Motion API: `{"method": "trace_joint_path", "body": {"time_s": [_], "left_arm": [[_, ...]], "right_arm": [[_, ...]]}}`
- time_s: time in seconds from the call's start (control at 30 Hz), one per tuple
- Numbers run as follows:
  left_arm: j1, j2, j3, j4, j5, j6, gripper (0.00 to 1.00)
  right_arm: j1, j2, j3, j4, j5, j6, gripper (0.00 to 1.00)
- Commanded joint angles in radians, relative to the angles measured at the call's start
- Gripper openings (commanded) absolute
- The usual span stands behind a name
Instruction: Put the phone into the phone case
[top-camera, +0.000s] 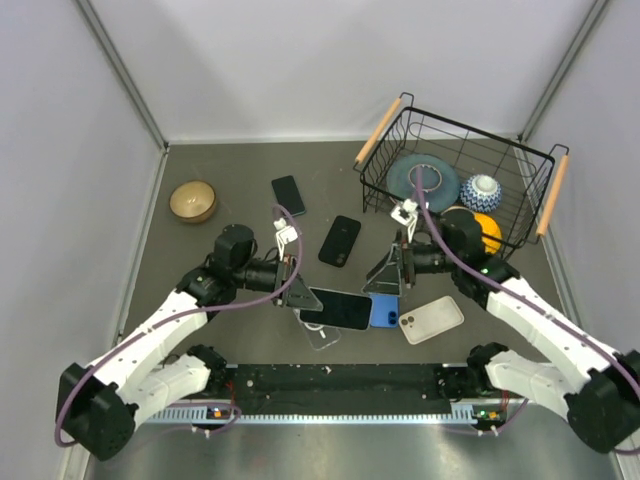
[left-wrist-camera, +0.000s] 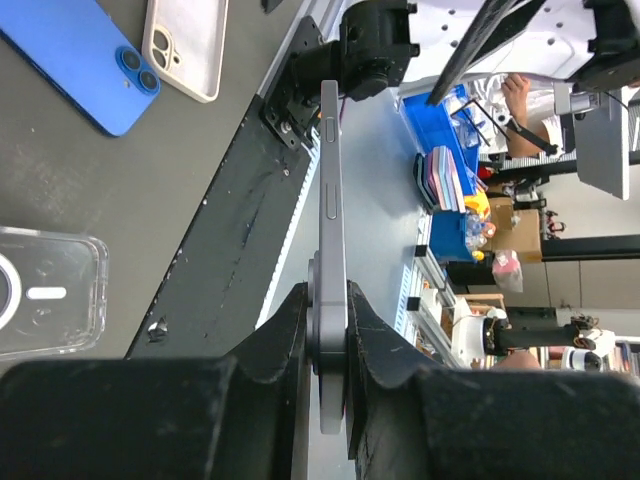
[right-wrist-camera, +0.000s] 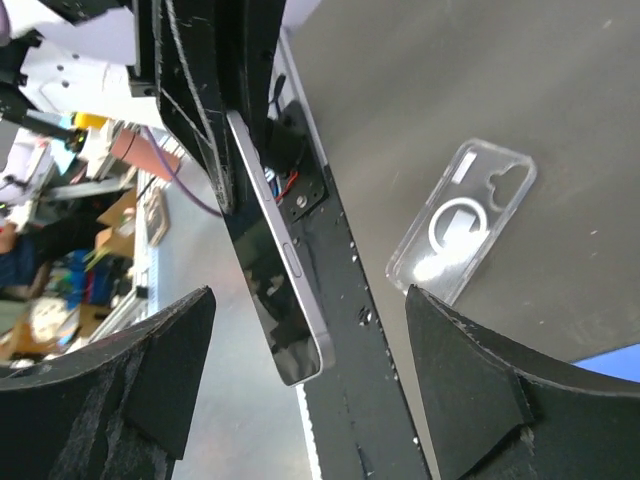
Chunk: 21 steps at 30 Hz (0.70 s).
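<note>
Phone pinched edgewise in left gripper, apparently for seating into clear case; right gripper spread wide, empty

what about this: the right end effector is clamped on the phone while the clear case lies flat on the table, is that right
Not quite. The left end effector is clamped on the phone, as the left wrist view shows; the right end effector is open. The clear case does lie flat on the table.

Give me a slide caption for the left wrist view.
Left pincer grips the phone edge-on; the clear case lies flat on the table nearby.
</note>
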Motion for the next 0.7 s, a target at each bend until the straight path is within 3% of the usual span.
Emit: {"method": "trace_joint_path", "body": {"time_s": [0.0, 0.13, 0.37, 0.67], "left_arm": [[0.001, 0.012, 0.043, -0.015, 0.091, 0.077, 0.00], [0.001, 0.044, 0.049, -0.016, 0.116, 0.080, 0.00], [0.002, 0.092, 0.039, -0.016, 0.148, 0.091, 0.00], [0.002, 0.095, 0.040, -0.009, 0.173, 0.103, 0.00]], "right_arm": [[0.046, 0.087, 0.060, 0.040, -0.142, -0.080, 0.75], [0.108, 0.193, 0.119, 0.035, -0.171, -0.102, 0.72], [0.151, 0.239, 0.099, 0.118, -0.178, -0.091, 0.65], [0.174, 0.274, 0.058, 0.152, -0.179, -0.107, 0.70]]}}
